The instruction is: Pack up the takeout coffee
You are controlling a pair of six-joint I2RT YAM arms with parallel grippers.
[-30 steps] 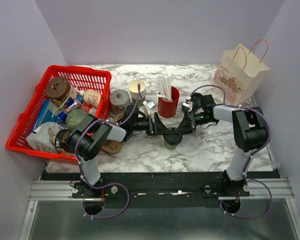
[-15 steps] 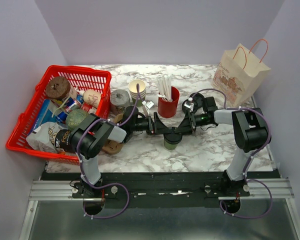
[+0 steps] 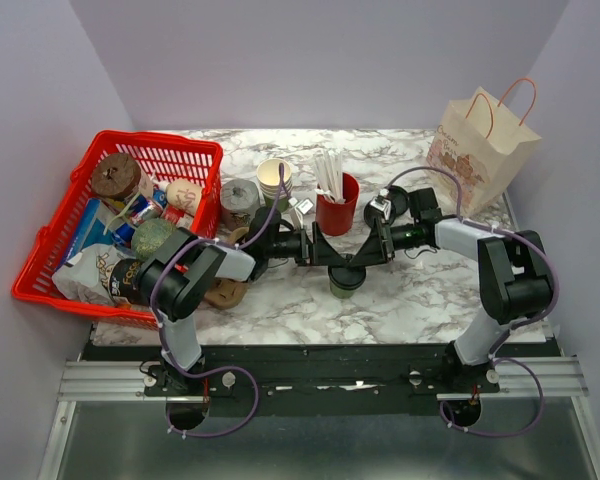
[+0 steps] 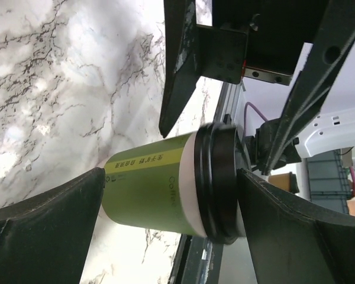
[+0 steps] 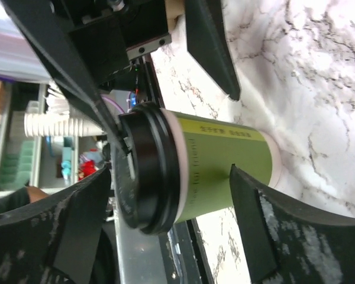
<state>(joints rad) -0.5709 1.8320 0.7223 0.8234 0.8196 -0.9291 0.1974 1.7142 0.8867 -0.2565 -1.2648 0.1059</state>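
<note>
The takeout coffee (image 3: 345, 280), an olive-green cup with a black lid, stands on the marble table near the front middle. My left gripper (image 3: 325, 255) reaches in from the left and my right gripper (image 3: 368, 252) from the right; their fingertips nearly meet just behind the cup. Both are turned on their sides and open. In the left wrist view the cup (image 4: 160, 189) spans the gap of the left gripper (image 4: 171, 177), base by one finger, lid by the other. In the right wrist view the cup (image 5: 213, 171) sits likewise within the right gripper (image 5: 171, 171). I see no firm grip.
A red cup of straws (image 3: 337, 212) and stacked paper cups (image 3: 274, 180) stand just behind the grippers. A red basket (image 3: 40, 270) full of groceries is at the left. A paper bag (image 3: 480, 145) stands at the back right. A grey tin (image 3: 238, 200) sits by the basket.
The right arm's wrist has shifted a little right and back. The left gripper has edged right. The cup has stayed in place.
</note>
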